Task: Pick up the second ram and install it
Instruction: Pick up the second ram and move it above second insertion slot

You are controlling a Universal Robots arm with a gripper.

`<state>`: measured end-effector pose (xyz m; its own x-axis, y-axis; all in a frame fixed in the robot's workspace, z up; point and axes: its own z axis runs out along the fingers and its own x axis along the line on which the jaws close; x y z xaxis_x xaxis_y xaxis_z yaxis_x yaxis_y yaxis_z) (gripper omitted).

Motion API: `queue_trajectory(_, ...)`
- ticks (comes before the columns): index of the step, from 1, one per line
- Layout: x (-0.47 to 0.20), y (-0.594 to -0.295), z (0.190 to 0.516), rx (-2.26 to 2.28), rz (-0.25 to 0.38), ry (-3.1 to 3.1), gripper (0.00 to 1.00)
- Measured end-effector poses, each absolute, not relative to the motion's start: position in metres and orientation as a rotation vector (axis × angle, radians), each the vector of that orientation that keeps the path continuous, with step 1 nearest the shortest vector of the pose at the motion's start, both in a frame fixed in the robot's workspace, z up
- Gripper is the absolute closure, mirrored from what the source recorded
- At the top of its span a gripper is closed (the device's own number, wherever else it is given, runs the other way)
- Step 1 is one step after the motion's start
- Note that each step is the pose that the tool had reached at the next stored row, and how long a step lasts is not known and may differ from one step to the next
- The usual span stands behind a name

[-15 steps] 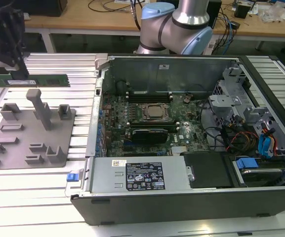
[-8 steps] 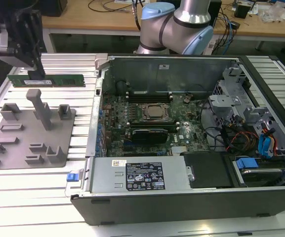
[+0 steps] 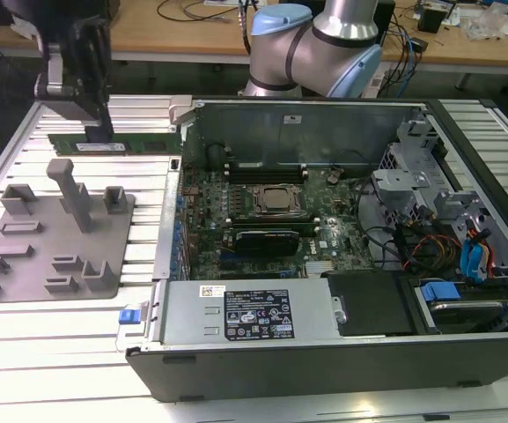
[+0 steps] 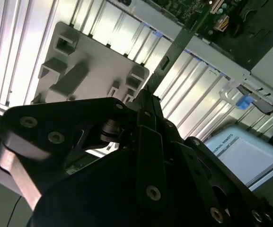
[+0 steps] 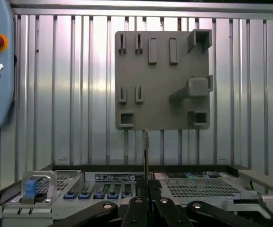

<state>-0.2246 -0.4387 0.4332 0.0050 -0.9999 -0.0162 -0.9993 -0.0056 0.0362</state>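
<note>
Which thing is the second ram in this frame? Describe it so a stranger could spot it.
Find the open computer case, then look just past its wall toward the exterior view's left. The black gripper there pinches the second ram: a long, thin green stick, unlike the wider black card inside the case.

1 hand (image 3: 98, 132). 1 green ram stick (image 3: 139, 143), clamped in the hand. 1 grey fixture plate (image 3: 33, 247) on the desk (image 3: 60, 344), below the hand. 1 open computer case (image 3: 324, 361), beside the hand, with 1 CPU socket (image 3: 278, 201) and 1 black card (image 3: 267, 240) inside.
</note>
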Motion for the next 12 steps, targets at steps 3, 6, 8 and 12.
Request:
queue_trajectory(3, -0.201, -0.439, 0.433, 2.217, -0.058, -2.205, 0.91)
queue_trajectory(6, -0.177, -0.439, 0.432, 2.217, -0.058, -2.205, 0.91)
queue_trajectory(8, -0.159, -0.439, 0.432, 2.217, -0.058, -2.205, 0.91)
queue_trajectory(12, -0.123, -0.439, 0.431, 2.216, -0.058, -2.206, 0.91)
